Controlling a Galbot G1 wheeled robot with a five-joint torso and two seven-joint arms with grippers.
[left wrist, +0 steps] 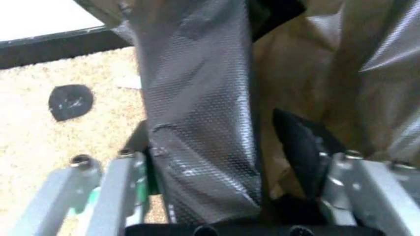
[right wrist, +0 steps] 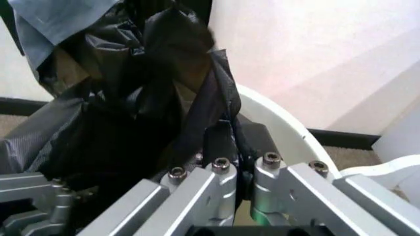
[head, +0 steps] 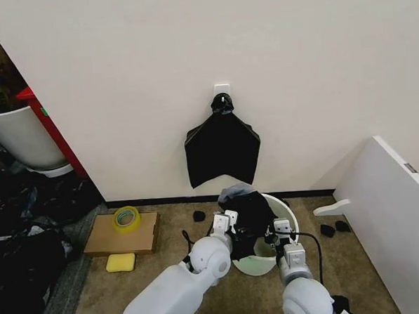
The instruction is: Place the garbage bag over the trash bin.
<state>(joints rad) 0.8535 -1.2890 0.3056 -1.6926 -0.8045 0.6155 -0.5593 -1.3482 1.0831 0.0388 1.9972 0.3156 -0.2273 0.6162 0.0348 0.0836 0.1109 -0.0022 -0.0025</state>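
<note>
Bag mouth against bin rim is what my next input turns on. I have the garbage bag point(head: 249, 210) bunched above the far-left part of the trash bin point(head: 288, 210), which stands on the carpet just in front of me, below the knotted black bundle point(head: 222, 148) hanging on the wall.

My left claw point(head: 227, 221) sits at the bin's left edge, its fingers point(left wrist: 128, 189) spread with a strip of the film running up between them; I cannot confirm they are actually biting it. My right claw point(head: 282, 230) is at the bin's near-right side, and its wrist view shows its fingers point(right wrist: 220, 174) pressed together on a fold of the garbage bag, right beside the white rim point(right wrist: 276, 120).

So the plastic stands mostly upright and gathered, left of the bin's centre, while the right and near arc of the rim lies bare. I judge the right claw is the nearer one to drag its fold outward over that exposed rim.
</note>
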